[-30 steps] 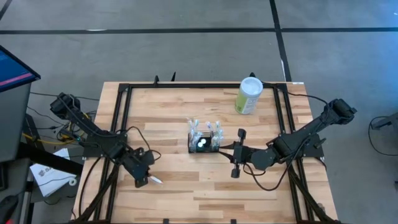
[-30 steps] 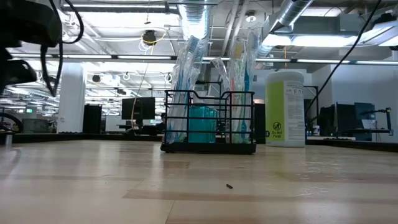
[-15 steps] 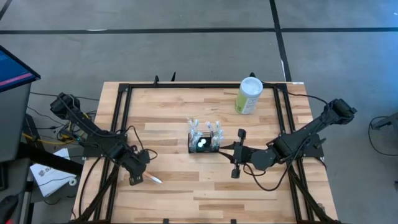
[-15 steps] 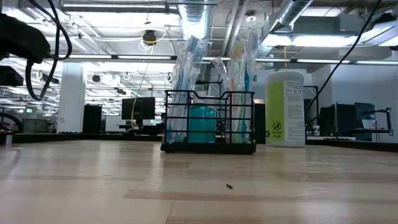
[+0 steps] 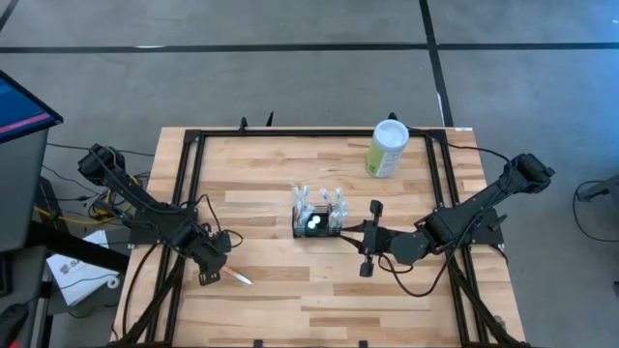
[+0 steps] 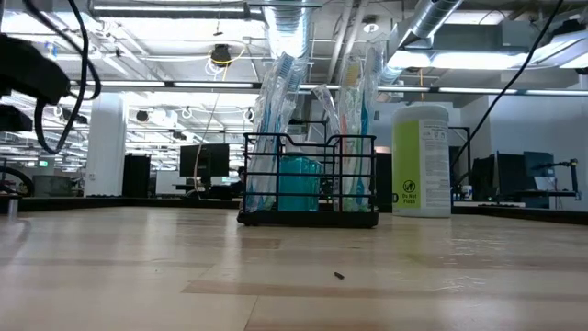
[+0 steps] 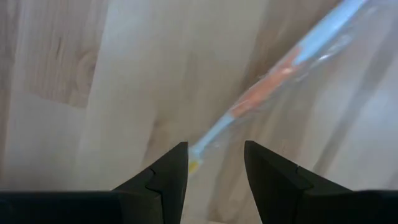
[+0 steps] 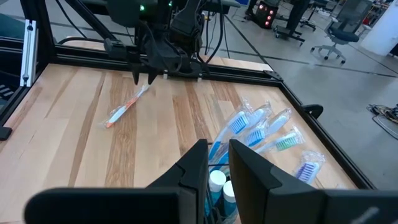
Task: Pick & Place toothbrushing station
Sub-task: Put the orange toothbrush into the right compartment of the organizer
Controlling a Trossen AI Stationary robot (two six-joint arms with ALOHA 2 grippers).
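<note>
**Left pincer backs off a toothbrush left on the bench**

Left pincer point(image 5: 207, 277) now hangs just above the near-left part of the light wooden bench point(image 5: 290, 300), its two dark fingers point(image 7: 163, 180) spread apart with nothing between them. Over the last second it has drawn back toward the left and slightly toward the back edge, and the wrapped toothbrush with a pale handle and orange neck point(image 5: 238, 278) that lay at its tips now lies uncovered on the boards, just beside the pincer on its right. In the left wrist view the brush runs slantwise ahead of the released fingers, its nearest tip close to the gap between them but not touched.

The small black wire-mesh caddy holding upright wrapped toothbrushes point(image 5: 319, 221) has not moved; it stands at the middle of the bench, with a teal round container inside it in the low view. The tall pale-green cylindrical canister with a white lid point(image 5: 388, 148) stands well apart near the back edge, right of centre.

Right pincer point(image 5: 369, 235) has stayed put, resting just right of the caddy, its fingers point(image 8: 194, 167) drawn near together, with a slim gap between them; nothing is seen held in them.

My reading: the brush on the boards is not yet in the caddy, and the left arm is either lining up for a fresh grasp or has let the brush go. Until the brush is lifted and carried right to the caddy, this item is still outstanding. The crinkly wrapper may slip or skew a pinch.
</note>
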